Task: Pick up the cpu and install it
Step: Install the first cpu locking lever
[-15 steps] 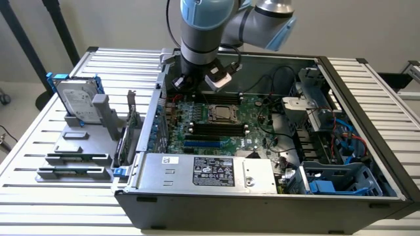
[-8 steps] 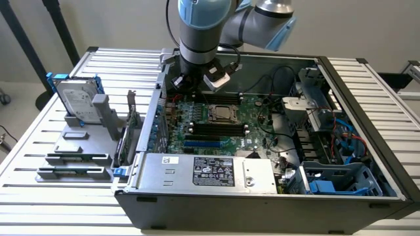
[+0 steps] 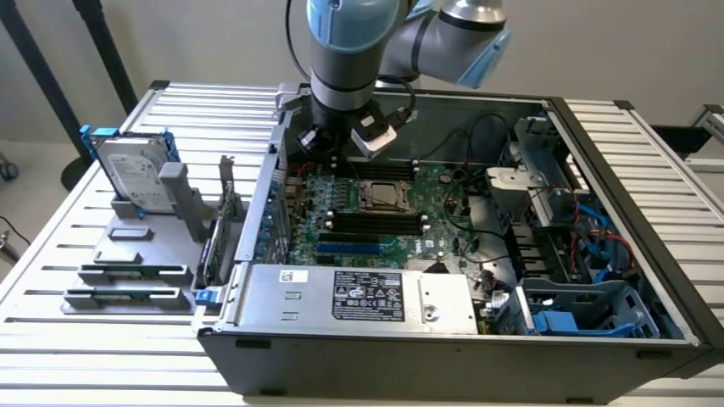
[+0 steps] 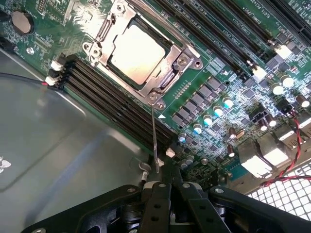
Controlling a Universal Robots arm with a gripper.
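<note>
Silvery top of the cpu [image 4: 136, 52] faces up inside its socket frame [image 4: 187, 60] on the green motherboard [image 4: 228, 82]. It is seated flat, with the metal frame around all four sides. In the exterior view the socket sits mid-board in the open computer case [image 3: 453, 365], just behind the black memory slots [image 3: 374, 222].

Gripper [image 4: 164, 180] hangs over the board near the case's rear wall, fingers pressed together. Thin wire lever [image 4: 154, 136] runs from the socket's corner straight to the fingertips, and its free end meets them (whether it is actually pinched, cannot tell).

Arm [image 3: 345, 51] comes down from above into the rear of the case, toward the exterior view's left.

Outside the case, on the slatted table [image 3: 57, 237] at the exterior view's left:
- grey fixture [image 3: 169, 242]
- hard drive with blue bracket [image 3: 134, 174], standing upright in the fixture
- two long memory sticks [image 3: 127, 297], lying in its lower slots

Power supply [image 3: 362, 292] lies along the case's near edge.
</note>
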